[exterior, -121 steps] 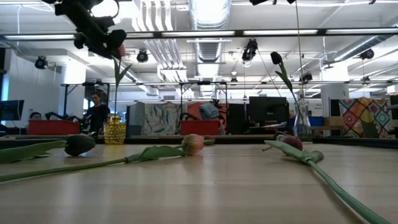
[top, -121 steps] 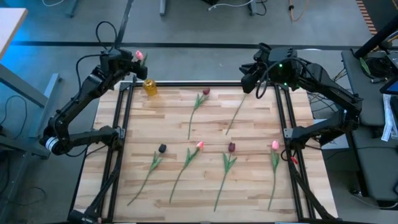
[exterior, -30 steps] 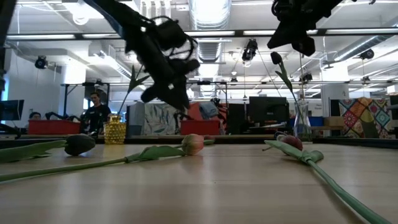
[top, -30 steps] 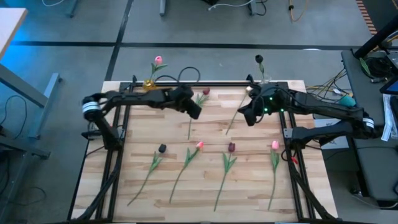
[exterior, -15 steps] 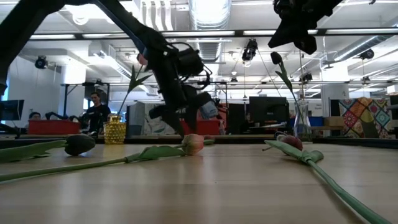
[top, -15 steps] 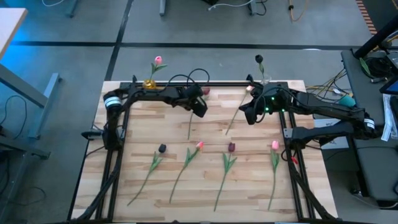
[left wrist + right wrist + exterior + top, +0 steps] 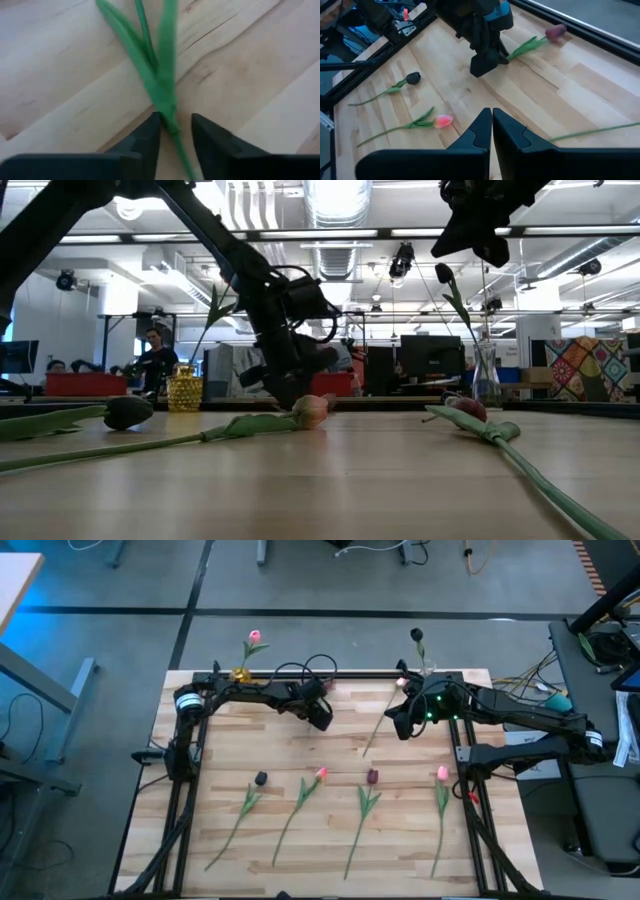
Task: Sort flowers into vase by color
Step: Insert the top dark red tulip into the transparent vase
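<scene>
A maroon tulip (image 7: 329, 687) lies on the far middle of the table, its stem (image 7: 150, 65) running toward the near edge. My left gripper (image 7: 320, 720) is low over that stem, fingers open, one on either side of it with a small gap showing (image 7: 176, 131). My right gripper (image 7: 397, 726) hangs shut above the table's far right, holding nothing (image 7: 491, 125). A yellow vase (image 7: 240, 673) holds a pink tulip (image 7: 254, 637). A clear vase (image 7: 485, 380) holds a dark tulip (image 7: 416, 635).
Another long stem (image 7: 378, 728) lies beside my right gripper. Along the near half lie a dark tulip (image 7: 261, 778), a pink tulip (image 7: 321, 774), a maroon tulip (image 7: 372, 776) and a pink tulip (image 7: 442, 773). A dark frame (image 7: 200, 740) borders the table.
My left gripper has come down toward the table and a little toward the right edge, ending low over the maroon tulip's stem. The flowers lying on the table have not moved.
</scene>
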`<state>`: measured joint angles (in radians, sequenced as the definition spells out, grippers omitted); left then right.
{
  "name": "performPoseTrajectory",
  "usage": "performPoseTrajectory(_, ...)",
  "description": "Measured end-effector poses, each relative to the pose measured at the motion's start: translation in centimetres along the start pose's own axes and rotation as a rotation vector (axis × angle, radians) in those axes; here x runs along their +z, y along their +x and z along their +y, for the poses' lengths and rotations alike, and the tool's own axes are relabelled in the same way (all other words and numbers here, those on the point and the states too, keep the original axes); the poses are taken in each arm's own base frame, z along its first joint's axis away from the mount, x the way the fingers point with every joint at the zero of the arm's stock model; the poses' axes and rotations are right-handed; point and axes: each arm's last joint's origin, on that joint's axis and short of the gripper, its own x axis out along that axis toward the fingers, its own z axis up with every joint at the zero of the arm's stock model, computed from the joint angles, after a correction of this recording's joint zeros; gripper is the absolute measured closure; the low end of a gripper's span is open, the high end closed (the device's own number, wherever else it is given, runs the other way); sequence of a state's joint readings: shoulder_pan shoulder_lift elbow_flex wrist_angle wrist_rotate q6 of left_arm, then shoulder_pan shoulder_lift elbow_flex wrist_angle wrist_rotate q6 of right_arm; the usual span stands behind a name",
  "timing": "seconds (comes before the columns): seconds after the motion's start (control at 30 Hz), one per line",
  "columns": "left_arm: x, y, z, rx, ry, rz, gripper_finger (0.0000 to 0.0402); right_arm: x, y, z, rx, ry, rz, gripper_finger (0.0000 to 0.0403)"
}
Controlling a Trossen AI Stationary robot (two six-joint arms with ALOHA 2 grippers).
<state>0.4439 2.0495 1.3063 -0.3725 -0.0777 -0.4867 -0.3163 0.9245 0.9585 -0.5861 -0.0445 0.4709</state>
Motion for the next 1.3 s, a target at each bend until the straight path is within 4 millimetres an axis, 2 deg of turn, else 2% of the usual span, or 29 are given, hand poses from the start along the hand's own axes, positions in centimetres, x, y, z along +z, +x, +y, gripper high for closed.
performPoseTrajectory(0.17,-0.1,-0.3,0.2,0.001,0.049,0.001,0.0390,0.0,0.0,0.0,-0.001,0.000,-0.002,0.0394)
performPoseTrajectory(0.3,0.0,-1.7,0.0,-0.040,0.072,0.003,0.0393,0.1,0.0,0.1,0.003,-0.001,-0.011,0.0394)
performPoseTrajectory(0.5,1.4,-6.8,-1.1,-0.163,0.112,-0.143,0.0400,0.7,0.2,0.3,0.025,-0.003,-0.067,0.0392)
performPoseTrajectory(0.6,2.0,-9.8,-1.6,-0.299,0.146,-0.264,0.0401,1.1,0.4,0.7,0.043,-0.008,-0.125,0.0380)
performPoseTrajectory(0.87,2.5,-17.7,-1.4,-0.720,0.151,-0.674,0.0401,3.9,1.0,2.8,0.229,-0.041,-0.418,0.0302)
performPoseTrajectory(0.97,2.5,-20.0,-1.3,-0.826,0.160,-0.776,0.0401,4.9,1.5,3.2,0.276,-0.042,-0.510,0.0274)
performPoseTrajectory(1.13,2.4,-22.4,-1.4,-0.909,0.197,-0.850,0.0401,6.4,2.6,3.9,0.286,-0.035,-0.594,0.0244)
performPoseTrajectory(1.3,2.7,-23.5,-1.7,-0.955,0.240,-0.865,0.0402,8.5,3.4,5.0,0.287,-0.047,-0.617,0.0230)
